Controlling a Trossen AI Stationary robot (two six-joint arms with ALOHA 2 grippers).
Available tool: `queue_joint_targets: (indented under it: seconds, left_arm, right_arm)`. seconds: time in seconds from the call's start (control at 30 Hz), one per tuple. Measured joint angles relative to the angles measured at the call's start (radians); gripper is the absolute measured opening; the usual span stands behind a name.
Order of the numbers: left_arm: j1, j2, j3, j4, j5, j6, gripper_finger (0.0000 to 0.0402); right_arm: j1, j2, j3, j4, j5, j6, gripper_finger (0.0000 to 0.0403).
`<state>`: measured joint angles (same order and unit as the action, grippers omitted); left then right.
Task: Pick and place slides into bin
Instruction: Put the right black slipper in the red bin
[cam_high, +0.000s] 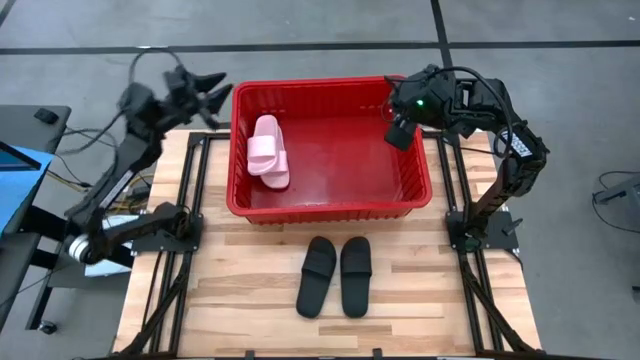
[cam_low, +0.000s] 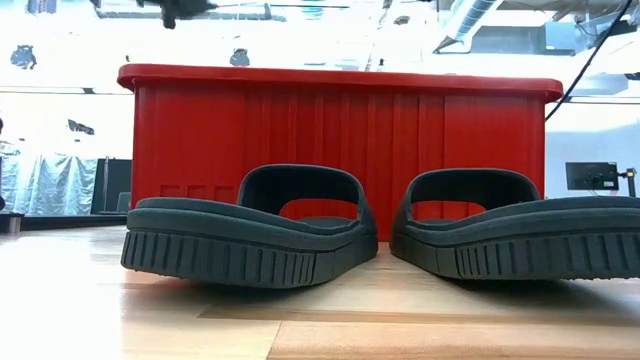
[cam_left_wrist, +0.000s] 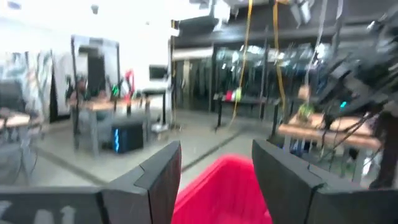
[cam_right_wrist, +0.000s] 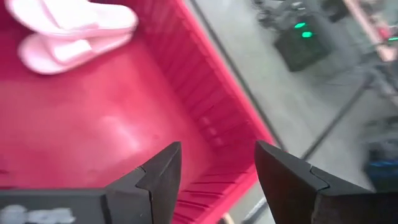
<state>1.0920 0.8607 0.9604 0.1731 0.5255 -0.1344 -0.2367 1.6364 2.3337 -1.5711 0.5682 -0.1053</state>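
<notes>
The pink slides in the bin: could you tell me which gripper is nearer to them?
Left. The left gripper hovers open just outside the bin's left rim, beside the pink slides; the right gripper hangs open over the bin's far side.

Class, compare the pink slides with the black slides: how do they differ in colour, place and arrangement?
The pink slides are pale; the black slides are dark. The pink pair lies inside the red bin; the black pair lies on the wooden table before it. The pink ones overlap; the black ones lie side by side.

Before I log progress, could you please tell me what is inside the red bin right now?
The bin holds two pink slides, one stacked partly on the other at its left side. The rest of the floor looks bare, though the right pincer covers one corner. Both black slides lie outside on the table.
</notes>
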Motion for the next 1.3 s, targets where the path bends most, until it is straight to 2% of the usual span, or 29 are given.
queue_joint_targets:
  seconds: [0.17, 0.43, 0.57, 0.67, 0.8, 0.97, 1.07, 1.17, 1.3]
  left_arm:
    - [-0.003, -0.145, 0.000, -0.002, 0.073, -0.051, 0.0187]
    - [-0.035, -0.235, 0.000, -0.004, 0.082, -0.108, 0.0187]
    - [-0.045, -0.241, -0.001, 0.001, 0.082, -0.222, 0.0187]
    - [-0.056, -0.259, -0.001, -0.027, 0.082, -0.206, 0.0187]
    - [-0.095, -0.294, 0.046, -0.132, 0.001, -0.132, 0.0187]
    - [-0.159, -0.339, 0.131, -0.355, -0.150, -0.034, 0.0187]
    - [-0.192, -0.340, 0.156, -0.406, -0.165, -0.052, 0.0187]
    - [-0.225, -0.333, 0.155, -0.439, -0.194, -0.067, 0.0187]
    - [-0.273, -0.269, 0.148, -0.435, -0.217, -0.107, 0.0187]
  right_arm:
    - [0.012, 0.000, 0.000, 0.000, -0.123, 0.026, 0.0196]
    - [0.070, 0.000, 0.000, 0.000, -0.127, 0.019, 0.0196]
    - [0.092, 0.000, 0.000, 0.000, -0.126, 0.002, 0.0195]
    - [0.110, -0.002, 0.000, 0.000, -0.127, 0.000, 0.0192]
    - [0.137, -0.029, 0.000, 0.000, -0.127, 0.000, 0.0193]
    - [0.176, -0.091, 0.000, 0.000, -0.127, 0.013, 0.0194]
    - [0.196, -0.135, -0.006, 0.001, -0.138, 0.041, 0.0192]
    - [0.217, -0.196, -0.062, 0.002, -0.148, 0.067, 0.0190]
    - [0.233, -0.279, -0.205, 0.000, -0.137, 0.118, 0.0189]
